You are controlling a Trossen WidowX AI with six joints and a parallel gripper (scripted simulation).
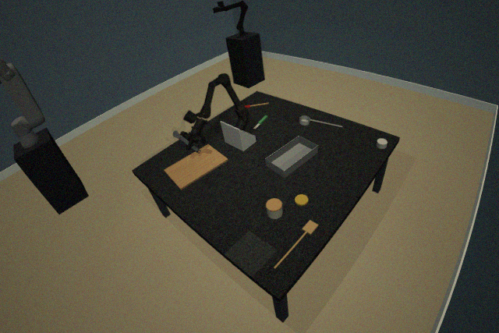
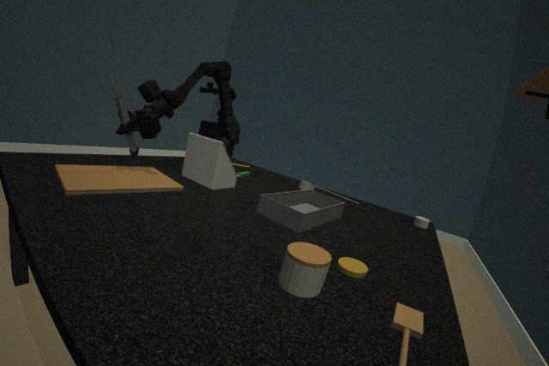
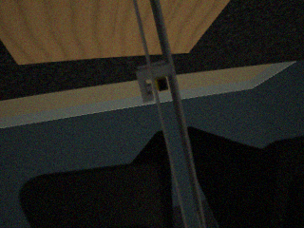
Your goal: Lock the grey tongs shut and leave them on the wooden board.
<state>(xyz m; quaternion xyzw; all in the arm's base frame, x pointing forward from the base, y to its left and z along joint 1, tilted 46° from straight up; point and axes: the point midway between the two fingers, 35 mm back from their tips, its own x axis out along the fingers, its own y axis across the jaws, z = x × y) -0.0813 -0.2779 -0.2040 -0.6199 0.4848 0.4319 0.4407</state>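
Note:
My gripper point(image 1: 192, 144) point(image 2: 125, 127) point(image 3: 174, 137) is shut on the grey tongs point(image 1: 183, 139) point(image 2: 122, 107) point(image 3: 178, 104). It holds them in the air near the back edge of the wooden board point(image 1: 189, 171) point(image 2: 111, 181) point(image 3: 95, 28). In the exterior view the tongs stand steeply, leaning a little, with the pale broad end up and the dark narrow end down, above the table. In the wrist view their two arms run close together with a narrow gap, joined by a grey bracket. Whether the lock is engaged cannot be told. The roasting tin point(image 1: 277, 168) point(image 2: 277, 213) holds no tongs.
A grey wedge-shaped block point(image 1: 233, 136) point(image 2: 202, 158) stands between the board and the tin. A lidded jar point(image 1: 274, 210) point(image 2: 304, 278), a yellow disc point(image 1: 301, 200) point(image 2: 352, 267) and a wooden paddle point(image 1: 309, 227) point(image 2: 408, 319) lie farther off. A green-handled knife point(image 1: 263, 120) lies behind the block.

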